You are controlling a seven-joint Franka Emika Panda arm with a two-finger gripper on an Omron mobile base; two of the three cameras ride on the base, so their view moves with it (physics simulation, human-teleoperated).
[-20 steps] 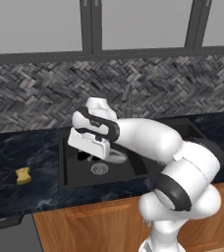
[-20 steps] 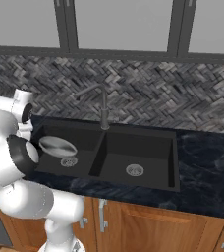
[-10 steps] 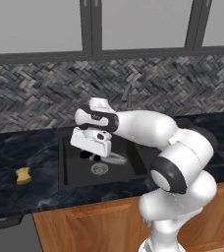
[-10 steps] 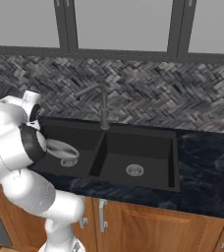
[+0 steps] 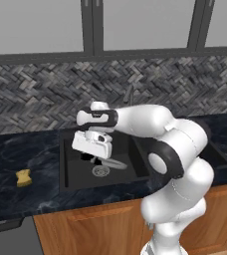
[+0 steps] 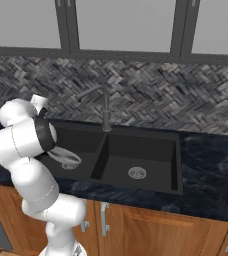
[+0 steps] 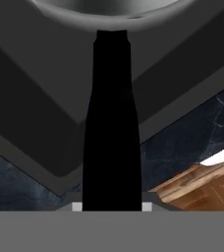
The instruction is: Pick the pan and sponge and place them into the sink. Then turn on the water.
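My claw, clenched on the pan by its black handle, centre frame over the sink; sponge on surface, lower left.

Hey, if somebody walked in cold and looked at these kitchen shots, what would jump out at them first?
Most striking is the white arm bent over the black sink, its gripper shut on the black handle of the pan, holding the grey pan above the drain of the left basin. Next is the yellow sponge, lying alone on the dark counter left of the sink. The slim faucet stands behind the divider, with no water running.
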